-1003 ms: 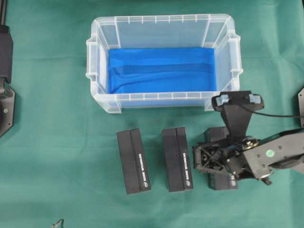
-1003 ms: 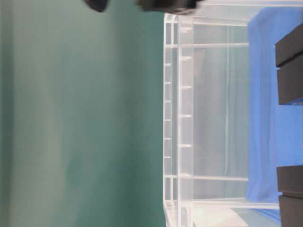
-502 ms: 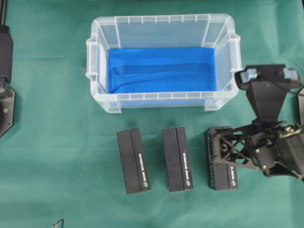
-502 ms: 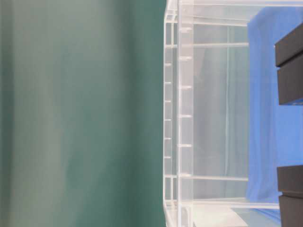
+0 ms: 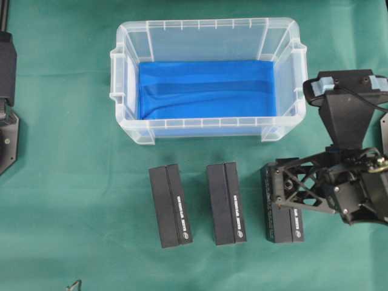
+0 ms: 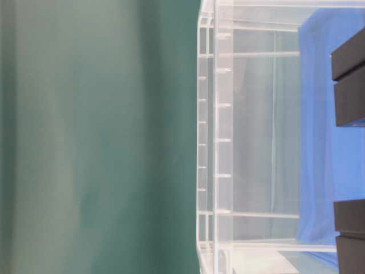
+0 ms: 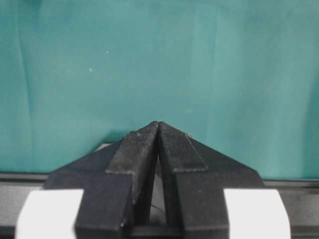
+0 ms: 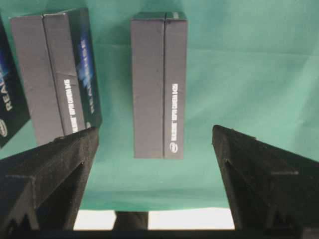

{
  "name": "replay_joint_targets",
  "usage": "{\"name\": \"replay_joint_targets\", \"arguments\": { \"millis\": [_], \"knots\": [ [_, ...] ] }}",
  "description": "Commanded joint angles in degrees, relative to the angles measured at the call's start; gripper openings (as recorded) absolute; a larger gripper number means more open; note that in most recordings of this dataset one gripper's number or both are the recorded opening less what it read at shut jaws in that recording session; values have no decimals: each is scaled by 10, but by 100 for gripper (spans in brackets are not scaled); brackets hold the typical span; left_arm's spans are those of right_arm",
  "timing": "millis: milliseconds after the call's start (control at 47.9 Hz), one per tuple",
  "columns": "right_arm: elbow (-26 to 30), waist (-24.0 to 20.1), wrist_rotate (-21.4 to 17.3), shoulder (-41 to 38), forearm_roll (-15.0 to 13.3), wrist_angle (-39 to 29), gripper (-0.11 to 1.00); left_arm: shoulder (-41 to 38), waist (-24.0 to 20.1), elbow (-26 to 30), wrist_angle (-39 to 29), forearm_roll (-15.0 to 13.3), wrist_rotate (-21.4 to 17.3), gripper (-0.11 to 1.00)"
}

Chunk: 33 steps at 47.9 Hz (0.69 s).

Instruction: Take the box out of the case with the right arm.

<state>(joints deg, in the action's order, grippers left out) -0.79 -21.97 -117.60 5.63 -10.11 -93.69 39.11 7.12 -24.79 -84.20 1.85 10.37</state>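
Overhead view, 3 black boxes (image 5: 225, 203) w/ tiny white print, unreadable, right hand (image 8: 154, 144) wide open, empty

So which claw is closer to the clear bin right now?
The right one. The right claw is open just off the clear bin's front right corner, over a black box. The left claw is shut, and its arm sits at the far left edge.

green cloth (image 5: 79, 182) lies open left of three boxes (image 5: 225, 203).
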Motion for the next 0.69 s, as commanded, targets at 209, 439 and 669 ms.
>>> {"name": "replay_joint_targets", "arguments": {
  "millis": [209, 439, 669],
  "knots": [
    [-64, -7, -11, 79, 3, 4, 88, 1, 2, 15, 3, 2, -1, 0],
    [-132, -14, -17, 147, 3, 3, 88, 2, 2, 14, 3, 2, -3, 0],
    [-191, -25, -25, 208, 3, -4, 88, 7, 2, 12, 2, 3, -4, 0]
  ]
}}
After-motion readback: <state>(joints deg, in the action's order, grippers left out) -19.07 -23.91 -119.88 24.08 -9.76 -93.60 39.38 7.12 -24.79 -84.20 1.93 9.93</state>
